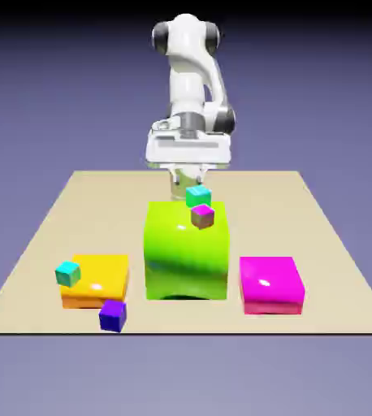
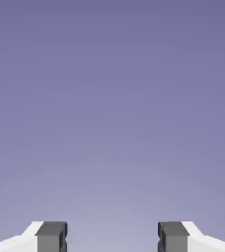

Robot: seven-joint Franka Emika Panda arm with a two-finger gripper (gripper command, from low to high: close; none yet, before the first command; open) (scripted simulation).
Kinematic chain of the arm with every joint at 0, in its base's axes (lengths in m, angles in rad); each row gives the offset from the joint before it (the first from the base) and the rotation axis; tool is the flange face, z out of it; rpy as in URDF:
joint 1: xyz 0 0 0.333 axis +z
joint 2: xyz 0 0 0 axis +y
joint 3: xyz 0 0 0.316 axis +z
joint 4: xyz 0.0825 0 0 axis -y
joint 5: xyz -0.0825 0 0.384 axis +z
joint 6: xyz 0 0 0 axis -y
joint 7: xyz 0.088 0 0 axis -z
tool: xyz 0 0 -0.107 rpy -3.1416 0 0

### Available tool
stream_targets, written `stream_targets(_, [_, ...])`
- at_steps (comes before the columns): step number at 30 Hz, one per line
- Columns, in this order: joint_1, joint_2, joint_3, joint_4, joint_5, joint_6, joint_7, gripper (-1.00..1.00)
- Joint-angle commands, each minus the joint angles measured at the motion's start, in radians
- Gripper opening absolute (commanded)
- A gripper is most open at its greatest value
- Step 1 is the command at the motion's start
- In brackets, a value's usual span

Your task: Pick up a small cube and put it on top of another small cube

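Observation:
The small cube [image 1: 113, 315], glossy dark blue-violet, lies on the table near the front edge, just in front of a yellow-orange block [image 1: 97, 280]. My gripper [image 1: 188, 180] hangs far behind it, over the back of the big green block [image 1: 186, 252]. In the hand view the gripper [image 2: 112, 237] is open. Its grey fingertips [image 2: 51, 236] stand well apart, and only the plain backdrop shows between them. No cube appears in the hand view.
A teal small cube [image 1: 198, 196] sits just behind a brown-and-magenta small cube [image 1: 202, 215] on the green block, right in front of my fingers. Another teal cube [image 1: 68, 273] rests at the yellow-orange block's left edge. A magenta block [image 1: 271, 284] stands at the exterior view's right.

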Motion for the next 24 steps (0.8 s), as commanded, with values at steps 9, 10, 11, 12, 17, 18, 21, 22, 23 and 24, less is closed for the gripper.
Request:
stream_targets(9, [0.26, -0.068, -0.294, 0.128, -0.157, -0.167, -0.391, 0.0])
stream_targets(10, [0.288, -0.075, -0.326, 0.142, -0.175, -0.186, -0.435, 0.0])
stream_targets(11, [0.317, -0.083, -0.359, 0.156, -0.192, -0.204, -0.478, 0.0])
stream_targets(12, [0.346, -0.09, -0.392, 0.171, -0.21, -0.223, -0.522, 0.0])
stream_targets(17, [0.49, -0.128, -0.555, 0.242, -0.297, -0.316, -0.739, 0.0])
stream_targets(18, [0.519, -0.135, -0.587, 0.256, -0.314, -0.334, -0.783, 0.0])
stream_targets(21, [0.606, -0.158, -0.685, 0.298, -0.367, -0.39, -0.913, 0.0])
stream_targets(22, [0.634, -0.165, -0.718, 0.313, -0.384, -0.409, -0.957, 0.0])
stream_targets(23, [0.663, -0.173, -0.751, 0.327, -0.402, -0.427, -1.0, 0.0])
stream_targets(24, [0.692, -0.18, -0.783, 0.341, -0.419, -0.446, -1.044, 0.0])
